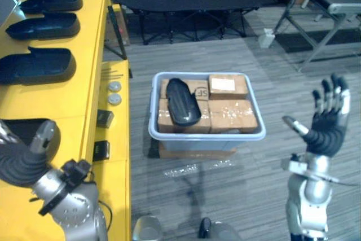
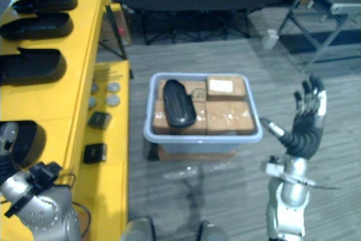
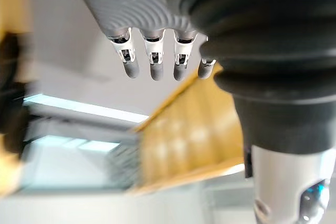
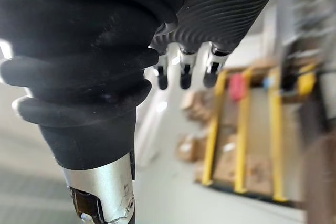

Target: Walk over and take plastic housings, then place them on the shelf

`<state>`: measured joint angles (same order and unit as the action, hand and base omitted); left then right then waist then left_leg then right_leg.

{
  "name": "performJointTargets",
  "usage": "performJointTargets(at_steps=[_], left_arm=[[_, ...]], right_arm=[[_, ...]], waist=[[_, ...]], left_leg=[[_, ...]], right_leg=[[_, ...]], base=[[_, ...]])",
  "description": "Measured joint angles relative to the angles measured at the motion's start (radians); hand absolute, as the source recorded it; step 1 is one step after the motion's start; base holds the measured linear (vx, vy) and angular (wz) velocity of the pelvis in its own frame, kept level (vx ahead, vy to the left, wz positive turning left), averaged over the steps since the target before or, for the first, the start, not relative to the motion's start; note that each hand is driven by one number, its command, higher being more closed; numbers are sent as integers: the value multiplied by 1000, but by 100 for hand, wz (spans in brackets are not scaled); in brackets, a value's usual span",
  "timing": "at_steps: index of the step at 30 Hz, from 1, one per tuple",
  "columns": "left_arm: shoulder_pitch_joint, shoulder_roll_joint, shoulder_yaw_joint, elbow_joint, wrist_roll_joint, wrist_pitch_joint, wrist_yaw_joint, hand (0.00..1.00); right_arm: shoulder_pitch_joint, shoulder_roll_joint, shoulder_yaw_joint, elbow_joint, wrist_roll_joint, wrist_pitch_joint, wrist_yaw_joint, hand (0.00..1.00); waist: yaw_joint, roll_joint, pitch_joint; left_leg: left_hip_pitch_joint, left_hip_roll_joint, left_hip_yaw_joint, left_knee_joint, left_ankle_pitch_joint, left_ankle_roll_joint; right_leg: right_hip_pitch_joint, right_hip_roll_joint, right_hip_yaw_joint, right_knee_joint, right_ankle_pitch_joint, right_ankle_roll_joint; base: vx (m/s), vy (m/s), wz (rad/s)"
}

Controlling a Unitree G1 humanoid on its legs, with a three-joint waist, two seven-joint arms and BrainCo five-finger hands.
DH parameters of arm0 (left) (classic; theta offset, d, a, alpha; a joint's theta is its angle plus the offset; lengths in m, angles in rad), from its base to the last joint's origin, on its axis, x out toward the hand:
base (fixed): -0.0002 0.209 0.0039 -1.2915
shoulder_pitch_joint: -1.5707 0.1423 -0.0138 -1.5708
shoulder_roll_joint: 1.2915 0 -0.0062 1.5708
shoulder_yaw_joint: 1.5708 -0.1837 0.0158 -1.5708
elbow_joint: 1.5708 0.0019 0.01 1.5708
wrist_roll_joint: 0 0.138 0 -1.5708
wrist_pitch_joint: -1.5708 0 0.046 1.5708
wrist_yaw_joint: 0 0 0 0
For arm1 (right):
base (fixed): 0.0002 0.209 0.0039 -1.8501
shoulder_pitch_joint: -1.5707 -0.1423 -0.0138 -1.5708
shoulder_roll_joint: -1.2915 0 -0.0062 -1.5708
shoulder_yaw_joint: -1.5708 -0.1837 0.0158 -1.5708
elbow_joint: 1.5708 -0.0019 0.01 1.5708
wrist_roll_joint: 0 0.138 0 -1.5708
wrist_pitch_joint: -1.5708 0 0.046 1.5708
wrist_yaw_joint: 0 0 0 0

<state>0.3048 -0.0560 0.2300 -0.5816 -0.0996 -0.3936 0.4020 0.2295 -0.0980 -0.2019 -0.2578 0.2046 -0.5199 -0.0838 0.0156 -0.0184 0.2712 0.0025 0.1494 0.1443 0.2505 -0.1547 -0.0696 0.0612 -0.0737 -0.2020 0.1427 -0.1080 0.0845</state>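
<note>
Plastic housing (image 1: 183,101), black and long, lies on top of the cardboard boxes (image 1: 228,86) inside the grey bin (image 1: 203,139), which stands on a cardboard box at the centre of the head view. Four more housings (image 1: 39,66) rest in a row on the yellow shelf (image 1: 79,100), from 11 o'clock down to 8 o'clock. The nearest housing (image 1: 20,128) is just beside your left hand (image 1: 22,162), at 8 o'clock. That hand has relaxed fingers, and its own wrist view shows nothing between them. Your right hand (image 1: 330,119) is raised at 3 o'clock, well apart from the bin, with fingers spread wide and empty. I judge that you are between two rounds: the shelf already carries its housings, and the one in the bin is not yet taken. The next move calls for turning toward the bin and bringing a hand down over the housing from above. Then close fingers and thumb around its narrow middle, because the smooth curved shell may slip. Keep the fingers off the bin rim.
</note>
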Motion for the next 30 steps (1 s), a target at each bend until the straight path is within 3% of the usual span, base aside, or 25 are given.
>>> performJointTargets(at_steps=[3,6,8,13,16,21,30], left_arm=[[34,1,-75,64,32,30,-116,0],[29,14,-122,112,77,41,-161,0],[27,18,-137,122,75,94,-191,0],[9,52,-203,244,-11,290,-276,0],[10,55,-227,278,-11,347,-305,0],[4,98,-283,301,-1,376,-347,0],[-2,128,-302,347,-13,374,-346,0]], right_arm=[[81,32,19,0,20,-8,13,0],[105,47,55,5,101,-24,24,0],[103,54,71,19,127,-24,42,0],[93,52,164,91,125,4,65,0],[78,49,181,113,127,48,69,0],[71,31,213,172,140,133,62,0],[82,19,227,256,195,152,139,0]], waist=[[-18,16,-9],[-30,15,-9],[-31,17,-11],[-28,28,-18],[-25,24,-20],[-25,11,-36],[-28,1,-42]], left_leg=[[5,0,5,-16,5,-3],[21,-10,4,-18,6,-3],[33,-22,3,-34,10,3],[30,-49,-1,-52,18,16],[28,-59,1,-63,23,19],[9,-69,0,-65,25,19],[9,-91,-22,-59,24,20]], right_leg=[[0,7,17,-38,28,-2],[10,5,36,-54,40,3],[11,-3,43,-54,43,8],[12,-26,43,-81,68,23],[13,-33,44,-101,83,26],[16,-39,44,-140,116,32],[28,-57,35,-139,121,40]], base=[[-25,-4,-29],[-7,37,-18],[-11,46,-11],[-27,54,1],[-16,27,-1],[0,0,0],[-24,18,4]])
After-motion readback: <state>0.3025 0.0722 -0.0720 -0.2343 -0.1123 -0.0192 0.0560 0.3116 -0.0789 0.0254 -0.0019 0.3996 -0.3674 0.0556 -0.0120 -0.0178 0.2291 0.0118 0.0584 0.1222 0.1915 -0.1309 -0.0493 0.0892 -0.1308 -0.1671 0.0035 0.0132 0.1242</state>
